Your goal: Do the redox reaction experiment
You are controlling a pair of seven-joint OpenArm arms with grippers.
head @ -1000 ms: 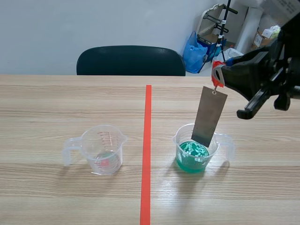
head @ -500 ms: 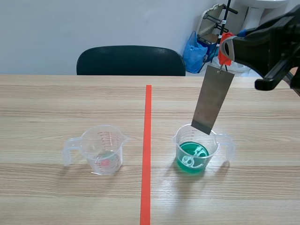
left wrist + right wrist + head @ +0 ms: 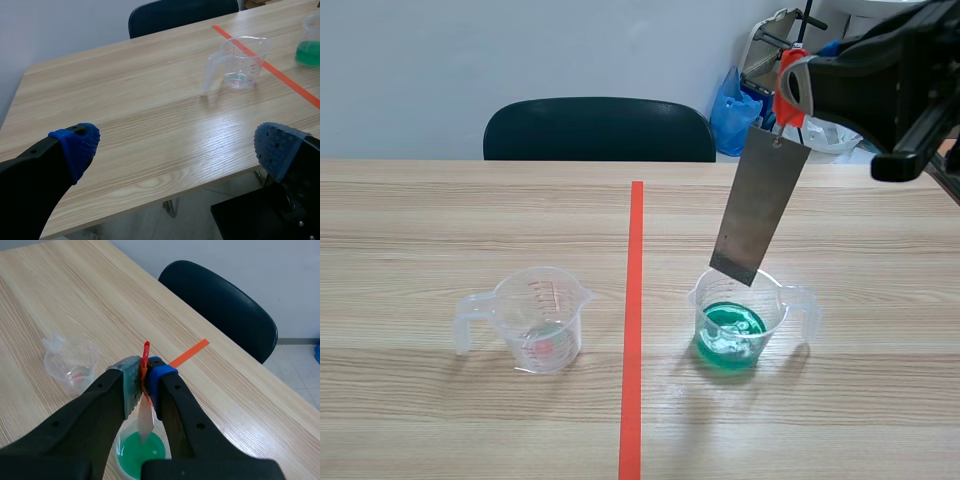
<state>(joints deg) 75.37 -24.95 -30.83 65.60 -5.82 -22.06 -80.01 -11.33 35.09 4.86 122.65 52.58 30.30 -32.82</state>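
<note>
Scene view, plate [image 3: 760, 205] edge just over beaker [image 3: 775, 320]

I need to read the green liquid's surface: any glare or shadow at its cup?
Scene view: pale glints streak the green liquid in the cup; a faint shadow lies on the table. Left wrist view: a bright sheen on the table ahead of the left gripper. Right wrist view: liquid evenly lit, partly hidden by the metal plate in the right gripper.
</note>
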